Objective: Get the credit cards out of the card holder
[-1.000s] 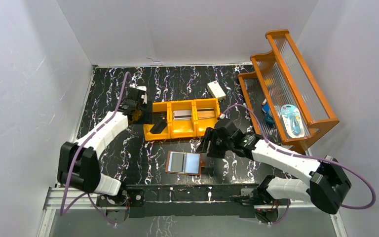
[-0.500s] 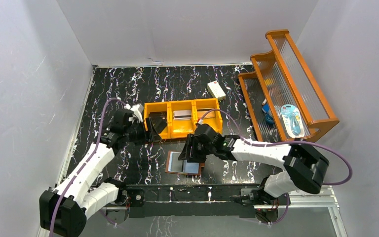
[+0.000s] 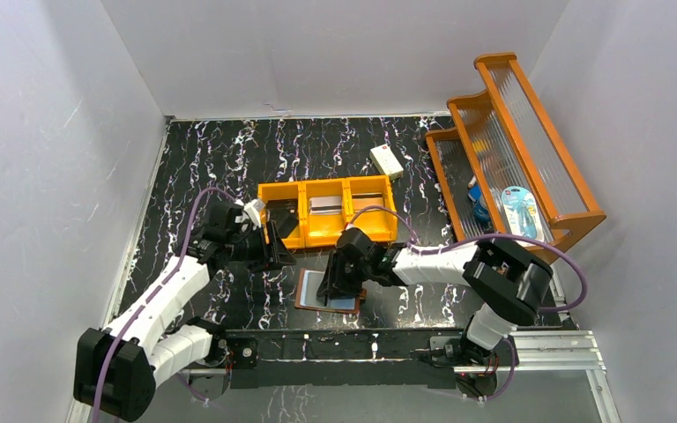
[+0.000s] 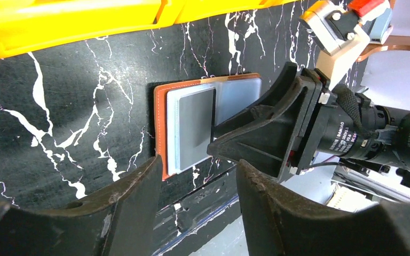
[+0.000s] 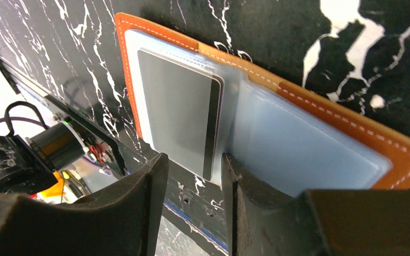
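Note:
The card holder (image 3: pixel 307 294) lies open on the black marbled table near the front rail, brown rim up and pale blue sleeves showing (image 5: pixel 347 125) (image 4: pixel 162 133). A grey credit card (image 5: pixel 176 114) (image 4: pixel 195 125) sits in its left sleeve. Other credit cards (image 3: pixel 324 204) lie in the orange tray. My right gripper (image 3: pixel 333 280) (image 5: pixel 192 165) hovers low over the holder, open, one finger at the middle fold, the card's near corner showing between the jaws. My left gripper (image 3: pixel 275 256) (image 4: pixel 198 170) is open just left of the holder, nothing in it.
The orange three-compartment tray (image 3: pixel 326 238) stands just behind the holder, close to both grippers. A cream box (image 3: pixel 386 161) lies further back. A wooden rack (image 3: pixel 511 150) fills the right side. The metal rail (image 3: pixel 344 344) runs along the near edge.
My left gripper left the tray's left compartment and came toward the holder. My right gripper slid left onto the holder. Both pairs of jaws narrowed.

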`<action>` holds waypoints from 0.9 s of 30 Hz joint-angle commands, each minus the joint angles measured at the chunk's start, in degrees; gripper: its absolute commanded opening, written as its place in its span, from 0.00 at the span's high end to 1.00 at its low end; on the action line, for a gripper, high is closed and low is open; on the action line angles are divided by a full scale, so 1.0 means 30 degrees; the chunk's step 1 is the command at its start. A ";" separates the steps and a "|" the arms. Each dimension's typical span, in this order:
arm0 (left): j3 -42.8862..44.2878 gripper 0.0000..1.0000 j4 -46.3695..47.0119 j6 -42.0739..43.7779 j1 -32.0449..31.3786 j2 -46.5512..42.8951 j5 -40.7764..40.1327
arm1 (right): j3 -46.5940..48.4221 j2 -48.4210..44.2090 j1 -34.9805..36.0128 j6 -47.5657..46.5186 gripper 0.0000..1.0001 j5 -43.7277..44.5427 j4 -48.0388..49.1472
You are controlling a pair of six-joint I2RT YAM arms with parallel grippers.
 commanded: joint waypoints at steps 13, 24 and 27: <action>-0.0092 0.57 0.0640 0.0429 -0.3007 0.2698 0.0518 | -0.1383 0.0988 -0.0324 0.0935 0.65 0.0072 0.1378; 0.0197 0.58 0.2249 0.0020 -0.5265 0.5556 -0.1819 | -0.2454 0.0542 -0.0657 0.1676 0.68 -0.0260 0.2534; 0.0330 0.61 0.2301 0.0125 -0.5654 0.6191 -0.1985 | -0.2680 0.0512 -0.0839 0.1846 0.68 -0.0592 0.3045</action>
